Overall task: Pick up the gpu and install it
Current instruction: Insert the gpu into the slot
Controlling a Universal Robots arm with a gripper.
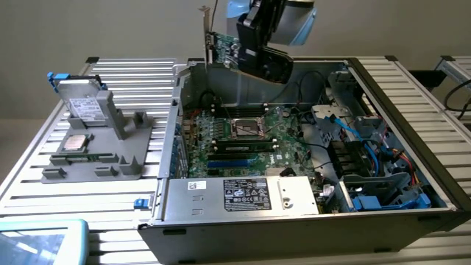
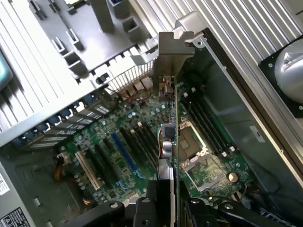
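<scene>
Gpu held on edge above the open case

The gripper (image 2: 165, 208) is partly closed and pinches the gpu (image 2: 173, 127) across its flat faces. The card hangs over the motherboard (image 2: 118, 156), in no slot yet. It seems light and stiff but fragile, so it is best held by the board edges, not the components. The power supply (image 1: 246, 194) label is too small to read.

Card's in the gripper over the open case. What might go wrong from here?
1. The card, clamped in the gripper, hangs above the motherboard and looks offset from the blue slot; it might land on the processor socket instead.
2. Its metal bracket sits close to the case rim and may snag there.
3. The grip is near the middle of the card, but the card could still tilt when pushed.
</scene>
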